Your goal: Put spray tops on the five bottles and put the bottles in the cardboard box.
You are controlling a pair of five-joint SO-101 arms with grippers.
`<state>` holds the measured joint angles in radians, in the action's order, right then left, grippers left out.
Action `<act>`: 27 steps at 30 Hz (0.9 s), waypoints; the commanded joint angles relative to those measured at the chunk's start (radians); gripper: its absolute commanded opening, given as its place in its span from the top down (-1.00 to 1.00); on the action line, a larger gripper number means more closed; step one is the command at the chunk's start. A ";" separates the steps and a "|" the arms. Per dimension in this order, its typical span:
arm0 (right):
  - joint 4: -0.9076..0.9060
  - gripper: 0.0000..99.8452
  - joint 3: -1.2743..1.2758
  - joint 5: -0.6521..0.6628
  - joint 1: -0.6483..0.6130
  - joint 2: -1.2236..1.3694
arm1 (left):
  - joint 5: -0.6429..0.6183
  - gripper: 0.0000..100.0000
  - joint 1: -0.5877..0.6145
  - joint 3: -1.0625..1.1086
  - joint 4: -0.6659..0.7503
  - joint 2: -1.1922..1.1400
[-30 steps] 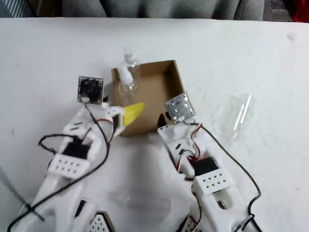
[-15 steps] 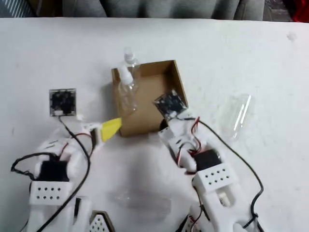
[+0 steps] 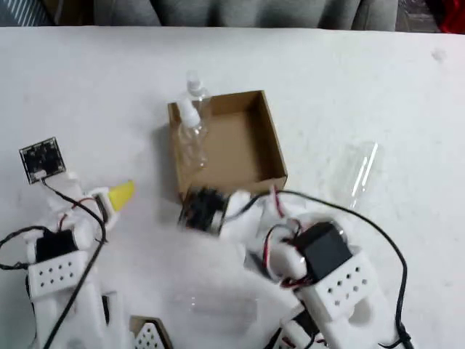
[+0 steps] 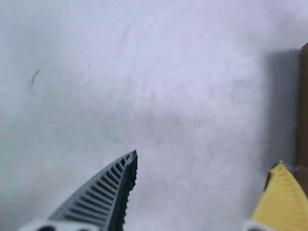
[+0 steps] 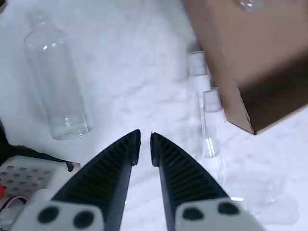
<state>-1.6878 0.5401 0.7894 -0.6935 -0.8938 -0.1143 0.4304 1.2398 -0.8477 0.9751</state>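
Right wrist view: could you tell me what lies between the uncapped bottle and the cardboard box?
White spray tops, on the table beside the box, right wrist view.

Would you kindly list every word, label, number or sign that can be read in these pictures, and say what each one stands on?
There is no text that can be read.
The cardboard box has plain brown walls.
The clear bottle on the table carries no label that shows.
The camera board on an arm has details too small to make out.
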 commanded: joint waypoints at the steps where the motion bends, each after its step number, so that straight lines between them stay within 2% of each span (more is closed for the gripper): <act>1: -0.038 0.96 -0.002 0.058 -0.102 -0.012 | -0.060 0.28 0.018 -0.020 0.114 -0.147; 3: -0.035 0.88 0.068 0.097 -0.200 -0.022 | -0.095 0.38 0.027 -0.021 0.167 -0.194; 9: 0.018 0.59 0.304 0.110 -0.507 -0.067 | -0.097 0.88 0.076 -0.041 0.270 -0.262; 12: 0.137 0.56 0.388 0.035 -0.578 -0.077 | -0.097 0.95 0.076 -0.040 0.282 -0.268; 18: 0.410 0.48 0.574 0.003 -0.601 0.012 | -0.098 0.93 0.087 -0.040 0.282 -0.269; 24: 0.562 0.49 0.594 0.005 -0.558 0.185 | -0.100 0.93 0.102 -0.038 0.282 -0.269; 27: 0.639 0.61 0.589 0.003 -0.515 0.259 | -0.101 0.93 0.104 -0.038 0.282 -0.269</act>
<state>-1.1124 1.1400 0.7971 -1.2459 -0.6882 -0.1987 0.5240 1.2398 -0.5976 0.7112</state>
